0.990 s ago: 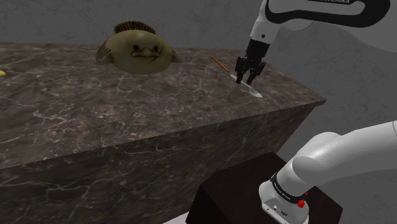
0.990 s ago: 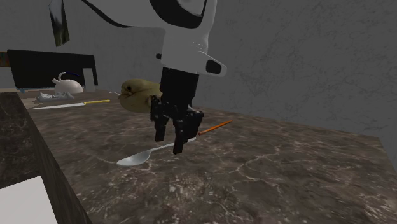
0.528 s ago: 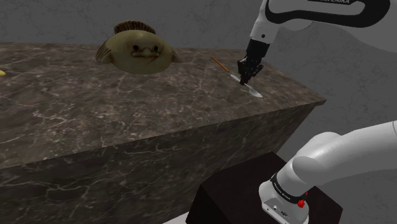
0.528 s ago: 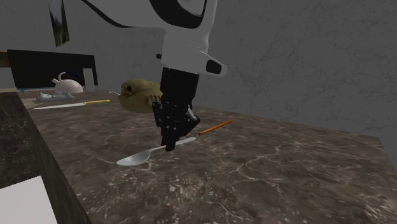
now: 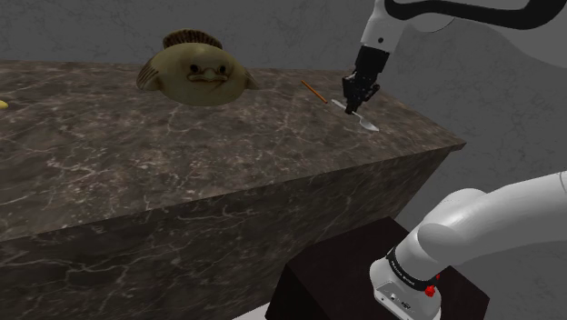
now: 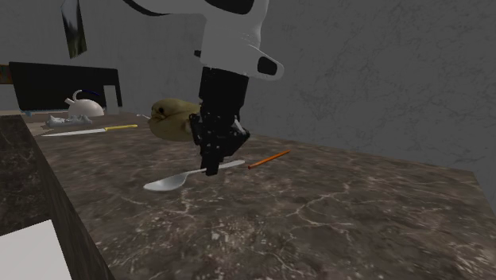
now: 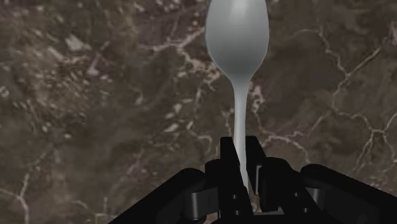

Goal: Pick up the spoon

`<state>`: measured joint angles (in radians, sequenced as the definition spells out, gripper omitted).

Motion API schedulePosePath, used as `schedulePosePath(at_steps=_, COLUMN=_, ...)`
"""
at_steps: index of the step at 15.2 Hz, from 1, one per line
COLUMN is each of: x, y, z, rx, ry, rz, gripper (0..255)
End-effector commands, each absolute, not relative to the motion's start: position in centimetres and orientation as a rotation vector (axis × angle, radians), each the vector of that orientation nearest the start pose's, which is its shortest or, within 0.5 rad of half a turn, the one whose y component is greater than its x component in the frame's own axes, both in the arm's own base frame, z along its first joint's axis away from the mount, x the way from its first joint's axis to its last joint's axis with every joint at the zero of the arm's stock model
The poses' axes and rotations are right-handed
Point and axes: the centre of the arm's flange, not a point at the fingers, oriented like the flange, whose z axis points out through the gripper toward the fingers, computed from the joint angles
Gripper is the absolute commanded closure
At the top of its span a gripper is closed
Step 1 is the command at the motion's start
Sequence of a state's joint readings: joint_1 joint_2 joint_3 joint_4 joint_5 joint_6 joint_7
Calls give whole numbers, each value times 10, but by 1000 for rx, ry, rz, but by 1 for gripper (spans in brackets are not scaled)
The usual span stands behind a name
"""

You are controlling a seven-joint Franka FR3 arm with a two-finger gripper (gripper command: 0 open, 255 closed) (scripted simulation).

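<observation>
The jaws clamp the grey spoon (image 7: 236,38) by its thin handle; bowl-heavy, it could swivel and drop onto the bench (image 6: 318,227)

I read this as a home kitchen: a dark marble desk (image 6: 334,223) carries a spoon (image 6: 171,181), a yellow-handled knife (image 6: 87,130) and a white teapot-shaped vessel (image 6: 83,104). A stuffed fish toy (image 5: 195,73) sits there too, with grey plaster walls (image 6: 381,71) behind.
</observation>
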<state>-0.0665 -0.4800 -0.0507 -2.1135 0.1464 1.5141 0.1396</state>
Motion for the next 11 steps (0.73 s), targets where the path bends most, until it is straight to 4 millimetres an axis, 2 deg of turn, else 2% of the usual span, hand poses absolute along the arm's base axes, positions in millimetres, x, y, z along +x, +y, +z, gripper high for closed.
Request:
schedulePosePath(at_steps=1, x=389, y=-33, z=605, rx=-2945, ry=370, rz=183, gripper=255)
schedulePosePath(at_steps=9, x=389, y=-33, z=647, rx=-2945, ry=370, rz=183, gripper=255)
schedulePosePath(at_steps=11, x=389, y=-33, z=648, rx=-2945, ry=370, rz=183, gripper=255)
